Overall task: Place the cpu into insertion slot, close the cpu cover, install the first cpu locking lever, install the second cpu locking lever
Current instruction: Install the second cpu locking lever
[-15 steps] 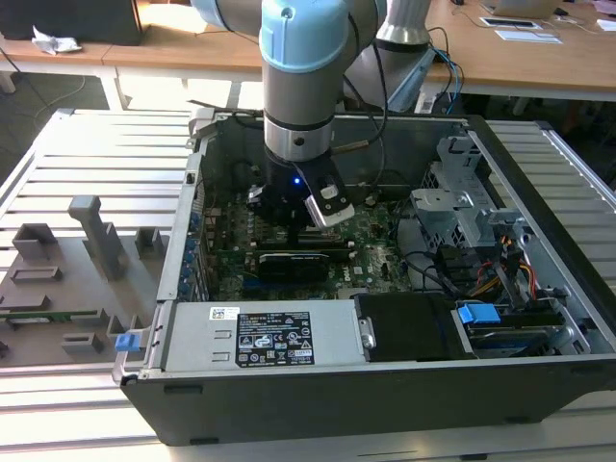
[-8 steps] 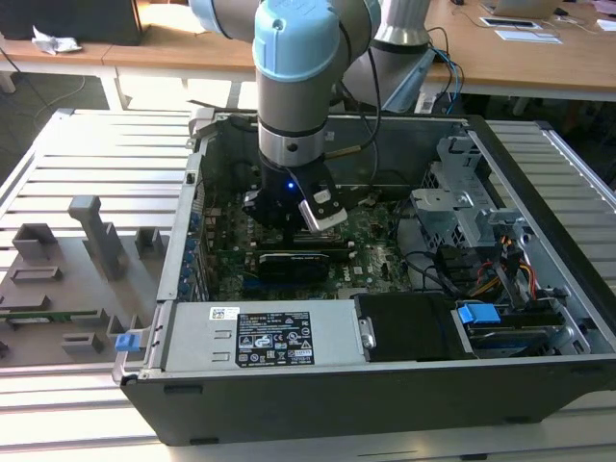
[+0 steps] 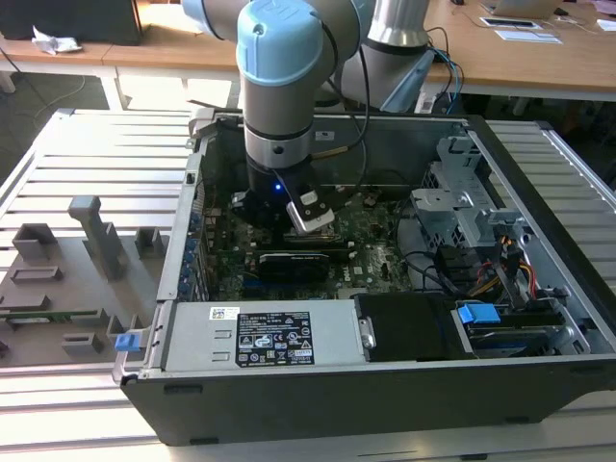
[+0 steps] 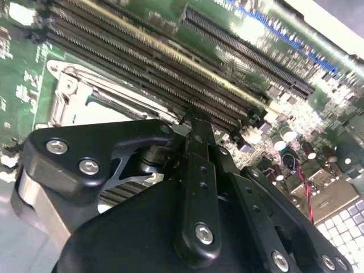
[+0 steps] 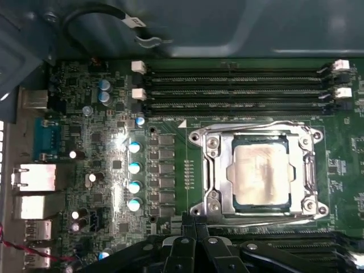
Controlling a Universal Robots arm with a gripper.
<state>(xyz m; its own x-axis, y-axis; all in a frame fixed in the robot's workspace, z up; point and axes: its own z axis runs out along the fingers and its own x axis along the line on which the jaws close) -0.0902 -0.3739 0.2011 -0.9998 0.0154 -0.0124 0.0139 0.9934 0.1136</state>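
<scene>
One arm (image 3: pixel 276 87) is down inside the open case (image 3: pixel 539 164), centre of the exterior view. Gripper (image 5: pixel 194 223) fingers are pressed together, holding nothing, tip just beside the socket edge. Cpu (image 5: pixel 261 173) sits in the slot, centre-right of the first wrist view; cover (image 5: pixel 218 170) is closed flat around it, levers (image 5: pixel 267 123) lying along the frame.

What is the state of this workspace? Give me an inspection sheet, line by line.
Surface: green motherboard inside open grey computer case.
Job's things: dull silver square cpu seated in socket; thin silvery metal cpu cover closed flat around it.
Clutter: grey plastic fixtures on the slatted table at the exterior view's left.
Grippers: black gripper near the socket edge, jaws together, holding nothing.
Cables: black looped cable; coloured wire bundle.
Surroundings: wooden desks behind.
</scene>
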